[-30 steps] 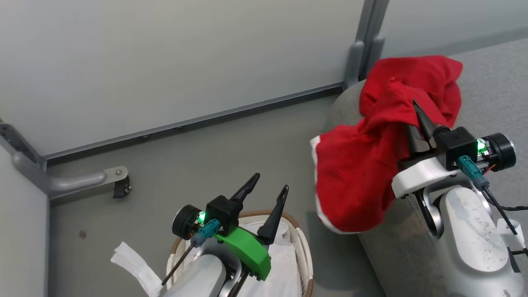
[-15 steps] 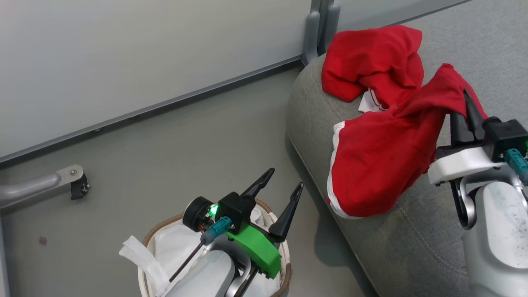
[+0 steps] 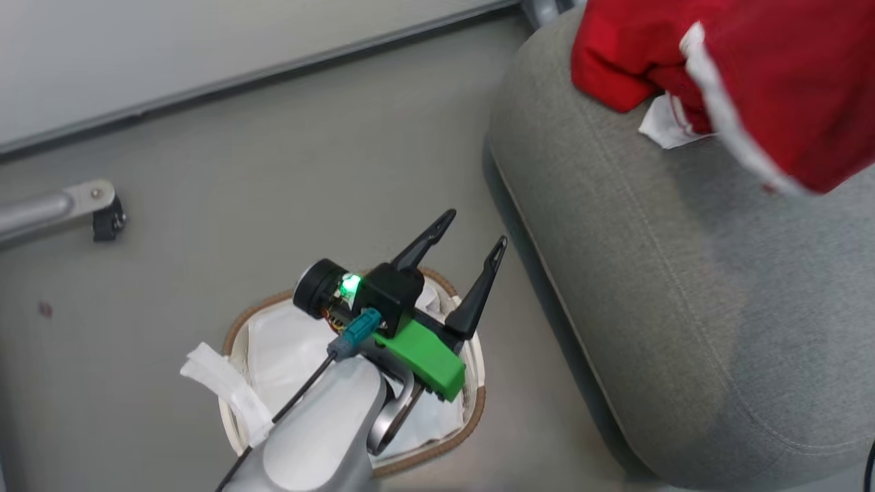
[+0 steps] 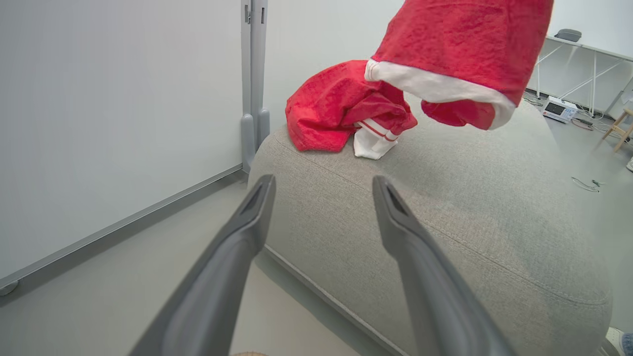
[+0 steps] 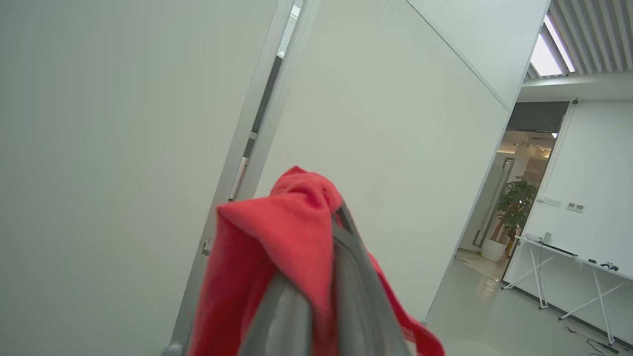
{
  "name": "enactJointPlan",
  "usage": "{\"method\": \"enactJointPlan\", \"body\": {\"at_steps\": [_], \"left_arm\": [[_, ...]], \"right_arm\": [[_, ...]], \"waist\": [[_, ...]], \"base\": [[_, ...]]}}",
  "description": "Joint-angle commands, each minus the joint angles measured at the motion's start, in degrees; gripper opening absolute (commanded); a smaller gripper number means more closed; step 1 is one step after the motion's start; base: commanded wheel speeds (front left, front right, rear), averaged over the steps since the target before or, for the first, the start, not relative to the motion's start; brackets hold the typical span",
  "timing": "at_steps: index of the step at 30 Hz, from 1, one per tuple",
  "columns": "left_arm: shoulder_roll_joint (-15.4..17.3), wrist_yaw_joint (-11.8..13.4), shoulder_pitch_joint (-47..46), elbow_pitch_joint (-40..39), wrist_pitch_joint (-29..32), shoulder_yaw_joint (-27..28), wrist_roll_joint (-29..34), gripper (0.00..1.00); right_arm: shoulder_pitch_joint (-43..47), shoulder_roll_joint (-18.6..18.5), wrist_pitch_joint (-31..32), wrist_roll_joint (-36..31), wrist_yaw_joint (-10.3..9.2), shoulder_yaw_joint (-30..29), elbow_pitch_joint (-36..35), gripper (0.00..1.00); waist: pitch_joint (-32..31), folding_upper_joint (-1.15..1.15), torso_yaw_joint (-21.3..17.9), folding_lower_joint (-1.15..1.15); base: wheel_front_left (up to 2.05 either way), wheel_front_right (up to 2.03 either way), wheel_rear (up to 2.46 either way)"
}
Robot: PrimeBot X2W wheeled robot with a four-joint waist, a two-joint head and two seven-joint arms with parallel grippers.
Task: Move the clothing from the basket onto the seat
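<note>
At seven o'clock in the head view sits the basket [image 3: 273, 355], the left gripper [image 3: 475, 228] above it, jaws wide and empty. The grey seat [image 3: 683, 273] spans three o'clock; one red garment [image 3: 615, 61] lies on it at one o'clock. The right gripper [image 5: 329, 232] clamps a second garment [image 3: 786, 89] above the seat: placing step, I judge; next, lower and release.

Head view: hanging garment [image 3: 786, 89] cut by top and right edges at 1 o'clock; seat [image 3: 683, 307] cut by right, bottom edges. Basket [image 3: 437, 452] inside partly hidden under left arm [image 3: 314, 437] at 7 o'clock. Right wrist view: right gripper [image 5: 324, 220] tips buried in garment, grip point hidden. Left wrist view: floor device [image 4: 559, 109] at 2 o'clock too small to tell
</note>
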Motion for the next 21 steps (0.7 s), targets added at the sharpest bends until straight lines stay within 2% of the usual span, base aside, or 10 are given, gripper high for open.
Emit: {"method": "enactJointPlan", "body": {"at_steps": [1,3,7,15,20,21], "left_arm": [[0.31,-0.13,-1.58,-0.48,-0.03,0.28,0.84,1.0],[0.44,-0.14,-2.68,-0.97,-0.02,0.58,1.3,1.0],[0.8,-0.15,-4.45,-1.71,-0.02,1.05,1.94,1.0],[1.34,-0.15,-6.05,-2.25,-0.03,1.66,3.23,1.0],[1.88,-0.15,-6.18,-2.1,-0.03,1.82,3.77,1.0],[2.01,-0.15,-6.18,-2.1,-0.03,2.06,3.89,1.0]], "right_arm": [[-2.9,-1.65,-0.27,-0.45,-0.08,-0.99,1.5,0.0],[-6.09,-3.4,-0.26,-1.11,-0.08,-1.96,3.84,0.0],[-9.23,-4.61,-0.19,-2.33,-0.08,-2.74,8.87,0.0],[-4.94,-1.97,-0.16,-3.81,-0.08,-5.1,17.76,0.0],[-0.84,-0.47,-0.16,-5.1,-0.08,-6.04,19.56,0.0],[-0.07,-0.17,-0.16,-5.59,-0.08,-6.47,19.57,0.07]], "waist": [[6.87,0.0,3.69,0.0],[9.31,0.0,4.51,0.0],[13.53,0.0,5.91,0.0],[17.67,0.0,7.48,0.0],[17.99,0.0,7.29,0.0],[17.93,0.0,7.05,0.0]], "base": [[0.0,0.0,0.0],[0.0,0.0,0.0],[0.0,0.0,0.0],[0.0,0.0,0.0],[0.0,0.0,0.0],[0.0,0.0,0.0]]}}
